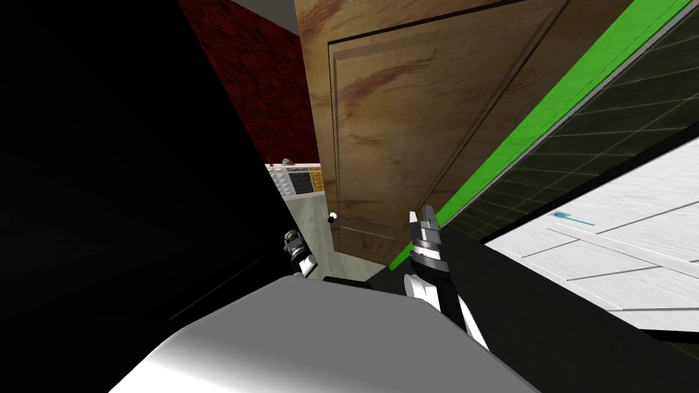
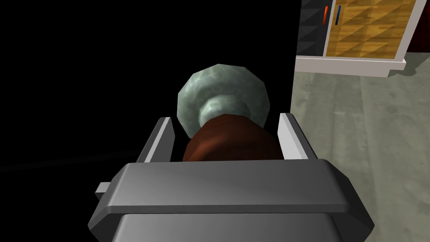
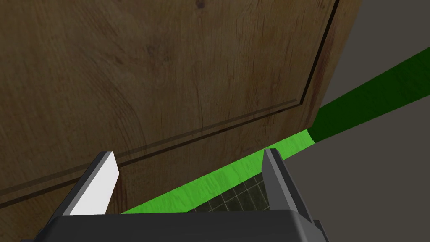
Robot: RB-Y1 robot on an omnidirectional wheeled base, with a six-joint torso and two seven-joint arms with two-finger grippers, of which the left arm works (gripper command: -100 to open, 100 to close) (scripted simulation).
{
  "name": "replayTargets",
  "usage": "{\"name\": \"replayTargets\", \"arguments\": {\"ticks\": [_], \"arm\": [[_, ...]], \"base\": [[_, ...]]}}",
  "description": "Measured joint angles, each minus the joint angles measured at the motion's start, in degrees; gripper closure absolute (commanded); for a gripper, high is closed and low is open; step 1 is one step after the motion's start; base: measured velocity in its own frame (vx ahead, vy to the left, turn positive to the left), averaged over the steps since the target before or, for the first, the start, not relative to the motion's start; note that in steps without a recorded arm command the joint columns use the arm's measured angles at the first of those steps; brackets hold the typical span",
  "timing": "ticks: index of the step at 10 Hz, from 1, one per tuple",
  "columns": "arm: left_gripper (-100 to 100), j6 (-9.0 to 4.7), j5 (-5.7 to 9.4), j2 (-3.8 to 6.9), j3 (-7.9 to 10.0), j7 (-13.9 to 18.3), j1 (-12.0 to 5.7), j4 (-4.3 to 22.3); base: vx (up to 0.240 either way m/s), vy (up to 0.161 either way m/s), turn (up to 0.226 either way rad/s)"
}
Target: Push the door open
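**Head view.** One wooden panelled door [image 1: 409,123] stands ajar ahead of me. Its free edge carries one small knob [image 1: 332,217]. A black area lies to the left of the door, with a dark red wall [image 1: 259,75] between them. One bright green strip [image 1: 519,129] runs along the door's right side, against dark tiling [image 1: 614,123]. The right gripper [image 1: 423,217] is just beside the door's lower panel. The left gripper [image 1: 293,240] sits low by the black area.

**Left wrist view.** The jaws are spread. One round reddish-brown knob [image 2: 222,98] on a grey-green base sits between them, and I cannot tell whether they touch it. Beyond is a grey floor [image 2: 361,126] and one cabinet [image 2: 365,29] with its wood-patterned front closed.

**Right wrist view.** The jaws are spread and grip nothing. The door face is close ahead of them, with the green strip and tiling below it.
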Motion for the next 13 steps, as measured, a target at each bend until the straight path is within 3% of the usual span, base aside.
{"name": "replayTargets", "arguments": {"ticks": [1,2,3,4,5,6,7,9,11,13], "arm": [[100,-0.43,0.07,0.21,0.72,0.0,-0.67,1.1],[100,-2.78,0.03,1.24,1.7,1.7,-2.9,5.9],[100,-3.18,0.29,1.15,2.56,1.6,-3.24,6.0],[100,-1.82,0.48,0.6,2.94,0.1,-2.05,3.1],[100,-1.82,0.66,0.51,3.89,-0.3,-2.14,3.0],[100,-3.11,0.85,0.24,5.21,-0.1,-3.04,4.6],[100,-3.8,0.97,0.78,5.88,0.5,-3.7,6.0],[100,-2.38,1.09,-0.09,6.31,-0.9,-1.93,1.9],[100,-3.43,1.5,-0.31,8.52,-1.1,-2.68,3.3],[100,-3.3,2.04,-0.44,10.53,-2.0,-3.27,2.9]], "base": [[0.043,0.094,-0.116],[0.031,0.059,-0.06],[0.014,0.01,0.01],[0.027,0.029,-0.095],[0.049,0.073,-0.174],[0.045,0.058,-0.085],[0.026,0.031,-0.01],[0.014,0.019,-0.03],[0.036,0.071,-0.13],[0.044,0.089,-0.122]]}}
